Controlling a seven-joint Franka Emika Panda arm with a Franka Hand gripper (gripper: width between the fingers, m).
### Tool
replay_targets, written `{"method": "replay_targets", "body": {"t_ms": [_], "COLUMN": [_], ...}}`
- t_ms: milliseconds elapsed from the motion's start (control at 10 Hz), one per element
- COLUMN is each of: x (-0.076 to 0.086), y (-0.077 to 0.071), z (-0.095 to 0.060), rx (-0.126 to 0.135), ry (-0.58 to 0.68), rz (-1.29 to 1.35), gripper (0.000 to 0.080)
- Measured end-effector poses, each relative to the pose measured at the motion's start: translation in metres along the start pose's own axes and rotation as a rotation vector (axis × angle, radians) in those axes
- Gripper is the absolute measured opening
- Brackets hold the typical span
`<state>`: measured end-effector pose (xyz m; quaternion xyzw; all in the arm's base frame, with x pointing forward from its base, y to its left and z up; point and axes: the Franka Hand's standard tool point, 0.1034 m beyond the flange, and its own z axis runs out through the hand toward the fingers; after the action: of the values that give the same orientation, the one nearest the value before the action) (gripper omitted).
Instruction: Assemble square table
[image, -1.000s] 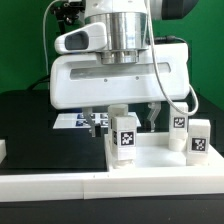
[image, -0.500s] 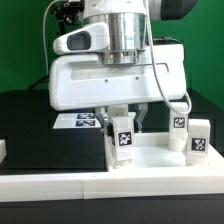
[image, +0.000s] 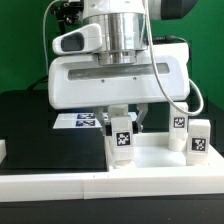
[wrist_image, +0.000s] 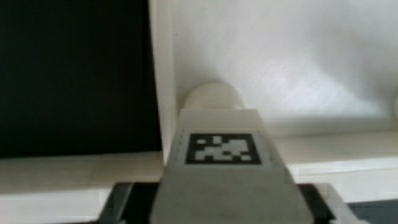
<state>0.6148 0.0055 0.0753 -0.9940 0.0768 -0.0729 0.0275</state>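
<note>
The robot's two-finger pincer (image: 122, 118) has just closed from wide open onto a short white tagged leg post (image: 122, 138), which now sits clamped between its fingers. The post stands upright at the near corner of the large white plastic square slab (image: 150, 158) on the black bench (image: 40, 130). It looks ready to screw in.

Looks like a robotics lab. Plain green backdrop (image: 205, 50) at one o'clock, black surface (image: 50, 125) at nine o'clock, a marker board (image: 78, 121) of black-and-white tags lying flat mid-frame. Big white robot arm (image: 110, 75) filling the centre.
</note>
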Motion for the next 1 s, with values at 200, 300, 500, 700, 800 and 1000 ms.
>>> {"method": "replay_targets", "body": {"t_ms": [200,300,500,700,800,1000], "x": [0.0004,-0.0001,-0.0012,-0.0012,-0.0012,-0.0014], "y": [0.0004,0.0011,0.0004,0.0008,0.0013,0.0010], "z": [-0.0004,0.0006,0.0020,0.0022,0.0021,0.0021], "rx": [0.001,0.012,0.013,0.023,0.028,0.032], "ry": [0.003,0.005,0.002,0.001,-0.002,-0.007], "rz": [0.240,0.321,0.563,0.783,0.846,0.913], "gripper": [0.0290,0.0290,0.0290,0.0290,0.0290,0.0300]}}
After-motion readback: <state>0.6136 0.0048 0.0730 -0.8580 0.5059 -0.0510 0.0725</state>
